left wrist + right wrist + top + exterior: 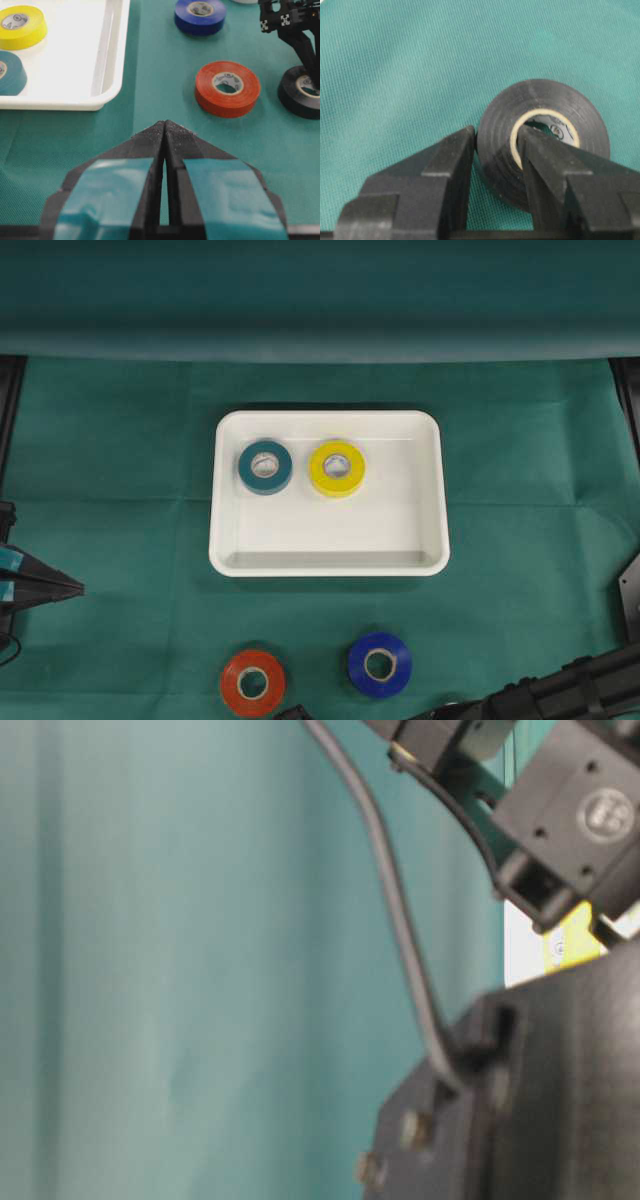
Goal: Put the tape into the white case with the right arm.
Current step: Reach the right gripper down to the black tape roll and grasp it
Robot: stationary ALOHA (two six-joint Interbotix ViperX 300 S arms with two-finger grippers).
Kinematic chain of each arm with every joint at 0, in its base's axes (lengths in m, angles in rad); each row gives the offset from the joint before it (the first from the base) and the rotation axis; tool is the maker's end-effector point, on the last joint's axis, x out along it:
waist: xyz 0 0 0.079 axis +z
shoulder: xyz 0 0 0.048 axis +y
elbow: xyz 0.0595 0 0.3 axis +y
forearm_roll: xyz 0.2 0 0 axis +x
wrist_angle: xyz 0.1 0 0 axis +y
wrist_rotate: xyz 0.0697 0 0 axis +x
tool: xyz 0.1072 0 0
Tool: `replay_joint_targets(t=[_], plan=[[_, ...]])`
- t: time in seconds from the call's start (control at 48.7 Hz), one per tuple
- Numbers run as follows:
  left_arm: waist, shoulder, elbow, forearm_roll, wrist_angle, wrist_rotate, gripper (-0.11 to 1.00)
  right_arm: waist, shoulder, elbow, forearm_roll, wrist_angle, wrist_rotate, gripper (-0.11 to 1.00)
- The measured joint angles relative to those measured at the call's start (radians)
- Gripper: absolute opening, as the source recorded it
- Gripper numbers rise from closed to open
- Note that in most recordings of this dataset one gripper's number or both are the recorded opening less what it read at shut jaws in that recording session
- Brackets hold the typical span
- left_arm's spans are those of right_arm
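The right gripper [495, 150] is clamped on the black tape's [542, 145] wall, one finger inside its core. Next comes lifting it across to the white case [330, 560], beyond the red tape [227, 88].

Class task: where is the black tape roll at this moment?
The black roll lies on the green cloth, outside the white case. The right gripper is shut on its wall, one finger through its core. In the left wrist view it sits right of the red roll.
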Motion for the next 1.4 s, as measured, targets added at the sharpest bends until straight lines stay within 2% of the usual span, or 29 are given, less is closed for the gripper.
replay_joint_targets(t=[0.329,0.657,0.781,1.13,1.397], plan=[[0.0,0.0,0.0,-0.002,0.002,0.0,0.0,0.005,-0.067,0.0,-0.005,0.067,-0.002,0.01],[0.0,0.0,0.0,-0.002,0.0,0.0,0.0,0.005,-0.078,-0.002,-0.005,0.114,-0.002,0.01],[0.0,0.0,0.0,-0.002,0.002,0.0,0.0,0.0,-0.087,-0.002,-0.008,0.179,-0.003,0.01],[0.0,0.0,0.003,-0.002,-0.005,-0.002,0.0,-0.089,-0.183,0.0,-0.06,0.351,-0.008,0.01],[0.0,0.0,0.003,-0.002,-0.005,-0.002,0.0,-0.207,-0.196,0.028,-0.115,0.354,-0.009,0.01]])
